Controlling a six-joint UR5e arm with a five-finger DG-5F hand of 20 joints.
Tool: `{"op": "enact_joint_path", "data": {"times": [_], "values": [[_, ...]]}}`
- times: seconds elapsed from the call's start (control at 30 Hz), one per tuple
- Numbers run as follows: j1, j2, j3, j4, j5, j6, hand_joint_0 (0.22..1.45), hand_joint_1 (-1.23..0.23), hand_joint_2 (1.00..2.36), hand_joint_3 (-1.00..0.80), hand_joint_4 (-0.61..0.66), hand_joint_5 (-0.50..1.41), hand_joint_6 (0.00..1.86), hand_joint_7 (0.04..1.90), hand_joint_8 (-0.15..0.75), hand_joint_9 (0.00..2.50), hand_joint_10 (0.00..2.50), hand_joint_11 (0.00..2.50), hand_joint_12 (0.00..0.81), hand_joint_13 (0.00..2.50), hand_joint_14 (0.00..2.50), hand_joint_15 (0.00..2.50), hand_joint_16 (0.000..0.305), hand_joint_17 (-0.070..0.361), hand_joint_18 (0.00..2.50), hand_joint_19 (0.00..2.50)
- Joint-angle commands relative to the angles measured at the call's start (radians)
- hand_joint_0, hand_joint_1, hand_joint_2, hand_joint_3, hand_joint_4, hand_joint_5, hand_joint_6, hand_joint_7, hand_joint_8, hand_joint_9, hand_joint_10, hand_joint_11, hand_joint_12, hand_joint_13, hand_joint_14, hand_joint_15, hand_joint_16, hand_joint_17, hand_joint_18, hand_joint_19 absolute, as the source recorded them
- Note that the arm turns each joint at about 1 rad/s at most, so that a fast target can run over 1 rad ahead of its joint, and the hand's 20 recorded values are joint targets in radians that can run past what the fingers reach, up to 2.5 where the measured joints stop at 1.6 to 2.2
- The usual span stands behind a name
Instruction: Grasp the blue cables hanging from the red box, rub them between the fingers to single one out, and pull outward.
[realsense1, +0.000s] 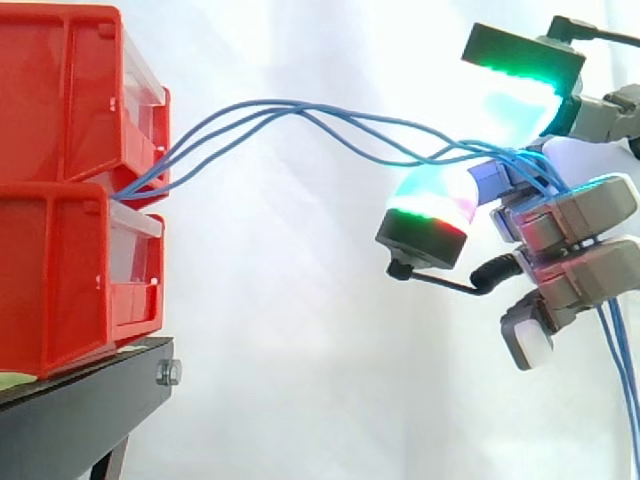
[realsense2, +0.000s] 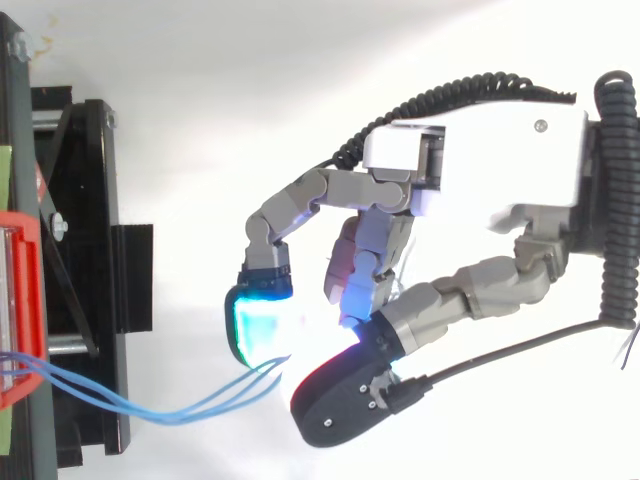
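The blue cables (realsense1: 300, 110) leave the front of the red box (realsense1: 60, 180) at the black stand's (realsense1: 80, 400) front edge and arc slackly through open air, so a pull likely has slack to take up first. The hand (realsense1: 570, 215), well apart from the box, curls its fingers and pinches the cables between glowing pads (realsense2: 262, 325), a hold suited to rubbing. Loose ends trail below.

I'm facing a black stand (realsense1: 80, 400) sitting in the lower left of the side view, a silver bolt (realsense1: 168, 374) showing on its end, a white curtain (realsense1: 300, 350) hanging behind.
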Motion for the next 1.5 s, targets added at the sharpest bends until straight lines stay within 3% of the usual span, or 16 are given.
{"op": "enact_joint_path", "data": {"times": [0.0,0.23,0.37,0.5,0.63,0.77,0.8,0.93,1.1,1.2,1.27,1.37,1.47], "values": [[0.0,0.0,-0.002,0.002,0.0,0.002,0.49,-0.71,1.0,-0.5,0.09,-0.16,0.73,0.98,0.247,1.42,0.02,1.21,0.331,1.36,0.03,1.07,0.052,0.117,0.78,0.67],[0.006,0.0,-0.003,0.002,0.002,-0.003,0.58,-0.73,1.0,-0.5,0.05,-0.17,0.75,1.0,0.227,1.4,0.02,1.19,0.309,1.33,0.04,1.08,0.048,0.108,0.74,0.68],[0.007,0.0,-0.002,-0.001,-0.003,-0.001,0.61,-0.73,1.01,-0.38,0.04,-0.17,0.78,0.98,0.217,1.38,0.02,1.15,0.31,1.29,0.04,1.04,0.047,0.106,0.74,0.69],[0.007,0.0,-0.003,-0.01,-0.001,0.003,0.59,-0.69,1.01,-0.43,0.06,-0.17,0.79,0.97,0.225,1.36,0.02,1.08,0.32,1.26,0.04,0.99,0.048,0.107,0.73,0.69],[0.007,0.002,0.0,-0.059,-0.023,0.008,0.55,-0.64,1.0,-0.5,0.08,-0.16,0.76,0.98,0.239,1.37,0.02,1.04,0.328,1.25,0.04,0.96,0.049,0.11,0.74,0.68],[0.009,0.002,0.035,-0.128,-0.046,0.008,0.54,-0.62,1.0,-0.5,0.07,-0.12,0.71,1.09,0.245,1.37,0.02,0.96,0.335,1.21,0.03,0.92,0.049,0.11,0.74,0.68],[0.009,0.002,0.062,-0.147,-0.041,0.002,0.54,-0.61,1.0,-0.5,0.07,-0.11,0.71,1.1,0.245,1.37,0.02,0.93,0.334,1.21,0.04,0.91,0.049,0.11,0.74,0.68],[0.012,0.002,0.075,-0.151,-0.041,0.002,0.56,-0.66,1.0,-0.5,0.08,-0.11,0.72,1.1,0.237,1.34,0.03,0.85,0.335,1.15,0.04,0.87,0.048,0.108,0.73,0.67],[0.024,0.0,0.073,-0.108,-0.017,0.003,0.59,-0.71,1.0,-0.5,0.04,-0.08,0.77,1.07,0.227,1.32,0.03,0.78,0.323,1.13,0.03,0.83,0.045,0.102,0.72,0.67],[0.029,0.0,0.073,-0.09,-0.003,0.0,0.61,-0.74,1.01,-0.39,0.01,-0.08,0.82,1.1,0.222,1.32,0.02,0.7,0.318,1.13,0.03,0.83,0.044,0.099,0.73,0.67],[0.034,-0.002,0.073,-0.098,0.014,-0.001,0.61,-0.79,1.02,-0.27,0.01,-0.08,0.85,1.26,0.231,1.35,0.03,0.76,0.323,1.13,0.04,0.84,0.044,0.1,0.75,0.67],[0.04,-0.023,0.073,-0.108,0.045,0.006,0.62,-0.86,1.02,-0.14,0.0,-0.11,0.9,1.19,0.236,1.32,0.03,0.84,0.326,1.13,0.04,0.85,0.045,0.1,0.76,0.67],[0.043,-0.043,0.073,-0.102,0.052,0.01,0.63,-0.87,1.03,-0.09,-0.03,-0.12,0.91,1.19,0.231,1.32,0.03,0.85,0.329,1.13,0.03,0.85,0.045,0.101,0.76,0.66]]}}
